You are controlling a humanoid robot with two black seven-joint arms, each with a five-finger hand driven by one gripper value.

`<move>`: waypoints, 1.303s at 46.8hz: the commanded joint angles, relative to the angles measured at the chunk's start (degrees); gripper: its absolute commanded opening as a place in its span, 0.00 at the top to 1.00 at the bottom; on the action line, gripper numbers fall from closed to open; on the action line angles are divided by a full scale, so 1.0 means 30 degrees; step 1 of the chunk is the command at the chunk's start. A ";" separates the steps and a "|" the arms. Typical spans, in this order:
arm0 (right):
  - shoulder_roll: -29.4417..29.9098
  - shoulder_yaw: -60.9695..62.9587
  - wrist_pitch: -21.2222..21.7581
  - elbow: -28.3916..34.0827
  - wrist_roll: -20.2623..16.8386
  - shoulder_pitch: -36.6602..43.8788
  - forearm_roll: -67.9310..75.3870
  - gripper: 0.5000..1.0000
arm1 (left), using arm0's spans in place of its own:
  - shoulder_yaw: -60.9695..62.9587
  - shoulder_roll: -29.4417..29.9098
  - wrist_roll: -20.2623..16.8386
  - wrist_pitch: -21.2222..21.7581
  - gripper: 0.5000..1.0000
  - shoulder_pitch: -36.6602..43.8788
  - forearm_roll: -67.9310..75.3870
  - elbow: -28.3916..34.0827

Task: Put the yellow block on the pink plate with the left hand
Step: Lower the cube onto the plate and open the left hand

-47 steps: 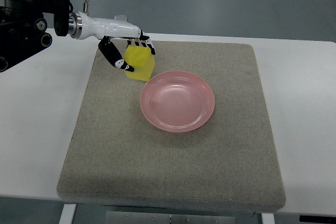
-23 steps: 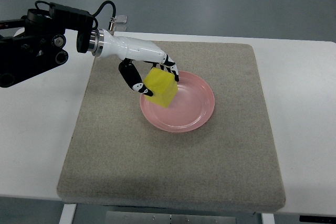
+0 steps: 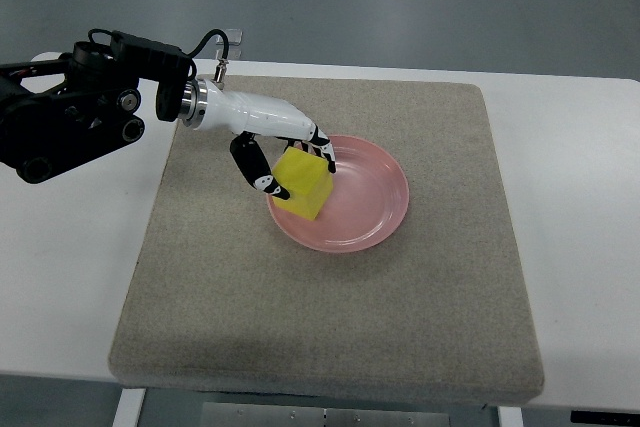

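The yellow block (image 3: 303, 184) is in my left hand (image 3: 293, 160), whose fingers are curled around it, thumb on its near-left side and fingers on its far side. The block sits tilted over the left part of the pink plate (image 3: 360, 202), low on it or just touching it; contact is hard to tell. The plate lies on the grey mat (image 3: 330, 307). My left arm (image 3: 90, 112) comes in from the upper left. The right arm does not show.
The grey mat covers most of the white table (image 3: 590, 197). The table's near edge runs along the bottom of the picture, with the floor beyond the far edge at the top.
My left hand carried the block from the mat's upper left over to the plate's left side, and in the last half second lowered it slightly toward the plate.
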 commanded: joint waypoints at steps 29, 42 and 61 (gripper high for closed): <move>0.0000 0.0000 0.0000 0.0000 0.0001 0.0000 0.0000 0.15 | -0.0198 -0.0035 -0.0120 0.0117 0.14 0.0453 -0.0178 0.0345; 0.0000 0.0000 0.0000 0.0000 0.0001 0.0000 0.0000 0.15 | -0.0228 -0.0035 -0.0150 0.0117 0.04 0.0453 -0.0178 0.0316; 0.0000 0.0000 0.0000 0.0000 0.0001 0.0000 0.0000 0.15 | -0.0637 0.0111 -0.0150 0.0117 0.03 0.0394 -0.0237 0.0374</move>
